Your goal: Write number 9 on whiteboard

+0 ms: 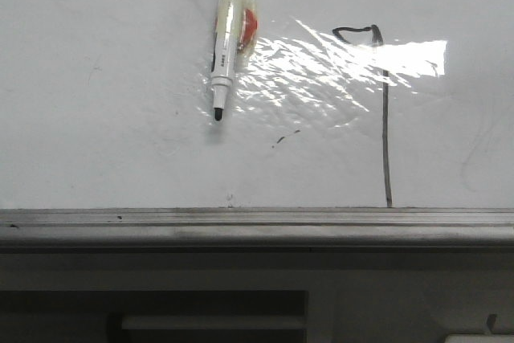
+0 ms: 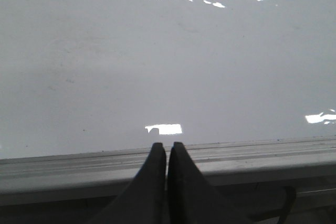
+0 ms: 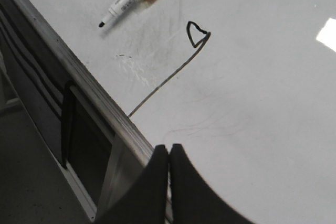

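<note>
The whiteboard (image 1: 104, 118) is the largest thing and it fills most of the front view. A grey metal rail (image 1: 241, 218) closes its near edge, and below the rail there is a dark gap with a pale shelf. The left part of the board is bare white, and a strong glare lies across the middle.

The number 9 (image 1: 386, 134) stands on the right part of the board. Its long straight stroke goes down until it touches the rail, and its small flat loop sits at the top, to the left of the stroke.

A white marker (image 1: 225, 54) lies left of the 9, well apart from it, with the black tip pointing toward the rail. Clear tape and something red are on its body. A tiny black dash (image 1: 285, 137) is between the marker tip and the stroke.

The left tool (image 2: 167, 146) has its two dark fingers pressed together over the rail, with nothing between them. The right tool (image 3: 168, 148) is closed in the same way, well away from the foot of the stroke.
</note>
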